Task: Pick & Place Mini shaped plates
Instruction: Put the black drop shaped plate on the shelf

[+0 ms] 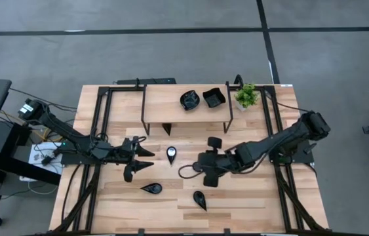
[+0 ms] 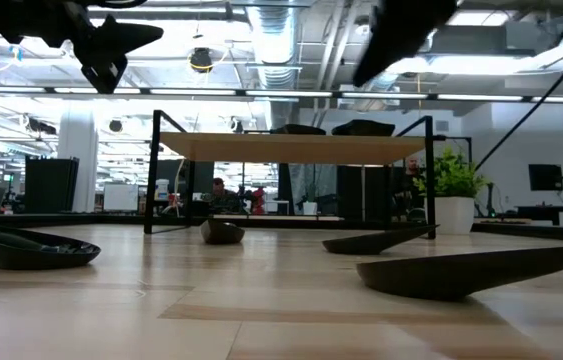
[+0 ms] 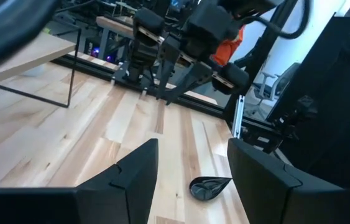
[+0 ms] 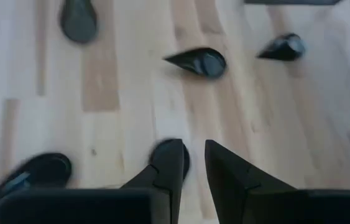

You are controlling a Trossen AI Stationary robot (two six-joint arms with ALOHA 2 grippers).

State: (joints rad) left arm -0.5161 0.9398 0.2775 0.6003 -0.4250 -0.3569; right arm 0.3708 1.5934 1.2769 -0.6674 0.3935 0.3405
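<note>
On the wooden table (image 1: 250,196), several of the mini shaped plates are being left in the open: a teardrop plate (image 1: 172,154) near the middle, a second teardrop plate (image 1: 151,189) lower left, and a third teardrop plate (image 1: 200,199) lower centre, while 2 plates, a scalloped plate (image 1: 189,99) and a square plate (image 1: 213,98), are already sitting on the raised shelf (image 1: 164,98) beside the potted plant (image 1: 246,96). The left gripper (image 3: 190,171) is being held above the boards with its fingers partly open and nothing between them; in its wrist view the third teardrop plate (image 3: 209,186) is lying just ahead of the gap. The right gripper (image 4: 190,163) is being held over the table's centre with its fingers nearly closed, only a narrow slit between them, and no plate is being pinched; a small dark object is partly hidden behind one finger and cannot be identified. Judging from this, the main risks are being posed by the glossy, shallow, tapering dishes: a fingertip could be skidding off a rim and pushing a plate away, and the 2 arms, close together mid-table, could be colliding if both are being sent to the same plate.
</note>
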